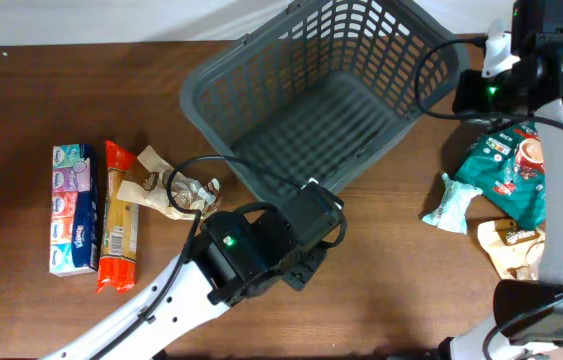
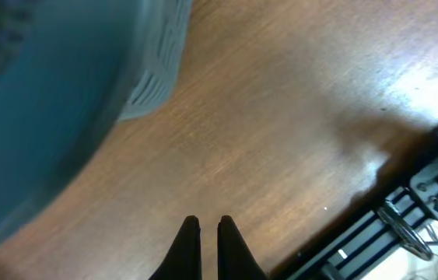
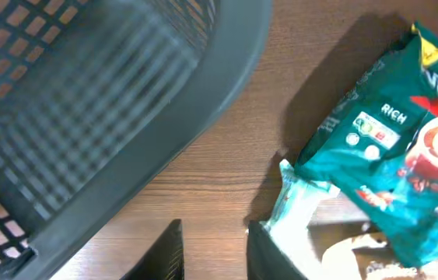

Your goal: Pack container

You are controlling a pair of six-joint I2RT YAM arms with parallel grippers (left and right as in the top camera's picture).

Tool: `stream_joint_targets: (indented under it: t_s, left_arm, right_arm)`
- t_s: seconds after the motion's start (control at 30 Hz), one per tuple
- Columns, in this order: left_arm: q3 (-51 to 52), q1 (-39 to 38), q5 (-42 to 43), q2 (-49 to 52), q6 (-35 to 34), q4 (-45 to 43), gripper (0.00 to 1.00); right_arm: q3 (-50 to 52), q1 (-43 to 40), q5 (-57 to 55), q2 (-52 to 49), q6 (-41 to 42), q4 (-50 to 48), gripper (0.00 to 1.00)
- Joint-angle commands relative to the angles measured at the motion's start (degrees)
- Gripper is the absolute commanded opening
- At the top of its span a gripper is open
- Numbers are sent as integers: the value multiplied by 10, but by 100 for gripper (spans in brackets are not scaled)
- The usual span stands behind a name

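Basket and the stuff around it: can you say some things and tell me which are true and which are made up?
1. The basket is empty. True.
2. The teal packet is inside the basket. False: it lies on the table, to the right of the basket in the overhead view.
3. The left gripper holds a packet. False: there is nothing between its fingers.
4. The tissues lie beside the orange packet. True.
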State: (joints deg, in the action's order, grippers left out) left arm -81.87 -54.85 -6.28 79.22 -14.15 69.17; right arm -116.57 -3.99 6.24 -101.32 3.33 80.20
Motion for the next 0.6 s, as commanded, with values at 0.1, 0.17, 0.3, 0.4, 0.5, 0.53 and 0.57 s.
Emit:
stream_joint_targets:
  t_s: [0.1, 0.17, 0.3, 0.4, 0.5, 0.53, 0.57]
  left_arm:
    - [-4, -3, -17, 49, 7, -2, 2]
    - [-4, -3, -17, 71, 8, -6, 2]
    - [-4, -3, -17, 90, 10, -29, 2]
    - [-4, -2, -24, 91, 10, -41, 2]
    - [-4, -2, -30, 91, 10, -42, 2]
    - [-4, -2, -30, 91, 10, -42, 2]
    - [-4, -2, -30, 91, 10, -42, 2]
  right_arm:
    - [-41, -2, -3, 5, -18, -21, 4]
    - [-79, -2, -2, 5, -18, -32, 4]
    - [-98, -2, 12, 4, -19, -72, 4]
    - [-97, -2, 42, -7, -19, -87, 4]
    - [-97, 1, 64, -23, -19, -87, 4]
    - [-97, 3, 72, -32, -19, -82, 3]
    - [-97, 6, 73, -38, -21, -78, 4]
